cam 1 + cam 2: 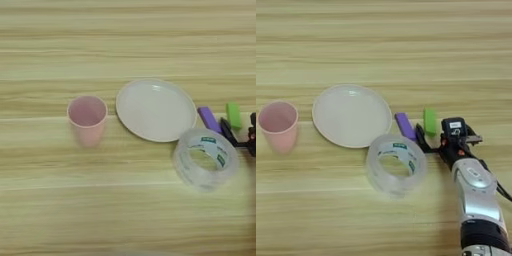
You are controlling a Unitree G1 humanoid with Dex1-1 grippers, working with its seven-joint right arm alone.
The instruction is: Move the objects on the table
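Note:
The clear tape roll [396, 162] with a green-and-white inner label lies on the wooden table [381, 45], just in front of the plate. The purple bar [405, 126] lies right behind the roll, and the bright green bar [430, 121] lies on the table a little to its right. My right gripper [448, 135] comes in from the bottom right on its silver forearm and stands open. Its left black finger [423, 140] points between the two bars, its tip just short of the green bar [233, 115]. Nothing is held between the fingers.
A round white plate [351, 116] sits left of the bars and touches the tape roll's far edge. A pink cup [278, 125] stands upright at the far left. Bare wood extends behind and in front of this row.

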